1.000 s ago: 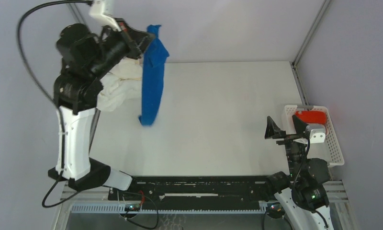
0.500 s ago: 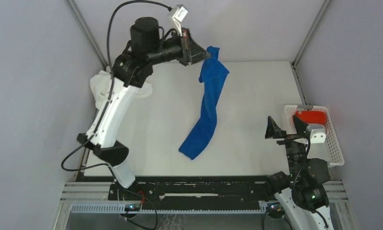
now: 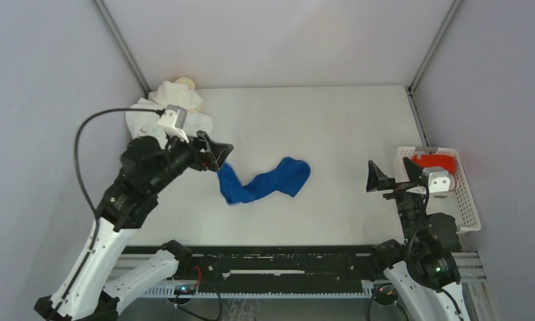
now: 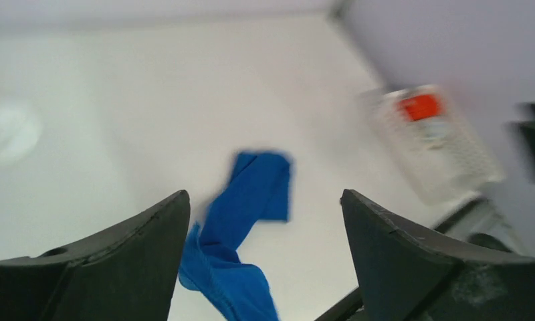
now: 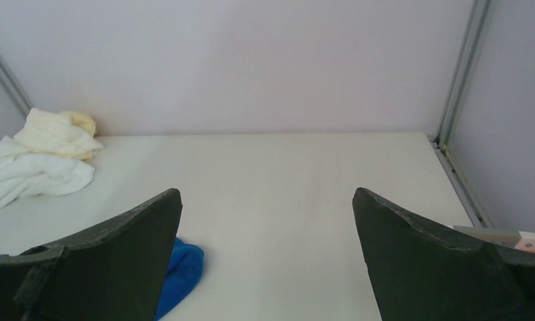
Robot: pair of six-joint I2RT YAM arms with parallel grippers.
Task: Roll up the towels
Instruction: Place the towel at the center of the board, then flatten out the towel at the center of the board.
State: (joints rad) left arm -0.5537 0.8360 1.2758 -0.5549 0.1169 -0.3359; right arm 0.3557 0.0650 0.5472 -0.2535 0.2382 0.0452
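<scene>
A royal blue towel (image 3: 266, 182) lies crumpled in a wavy strip on the white table, mid-left. My left gripper (image 3: 221, 158) hovers high over its left end, jaws wide apart. In the left wrist view the blue towel (image 4: 246, 224) shows blurred below and between the fingertips, and my left gripper (image 4: 263, 195) grips nothing. A heap of white towels (image 3: 159, 120) with a cream towel (image 3: 183, 85) sits in the far left corner. My right gripper (image 3: 390, 175) is open and empty at the right, next to the basket. In its wrist view, my right gripper (image 5: 266, 192) frames bare table, the blue towel (image 5: 182, 265) at its left.
A white slatted basket (image 3: 470, 204) stands at the table's right edge with a red towel (image 3: 433, 162) inside. Grey walls and metal posts enclose the table on three sides. A black rail (image 3: 271, 257) runs along the near edge.
The left arm swung the hanging blue towel from the far left across the middle, came down and opened. The towel now lies on the table. The right arm barely moved.
</scene>
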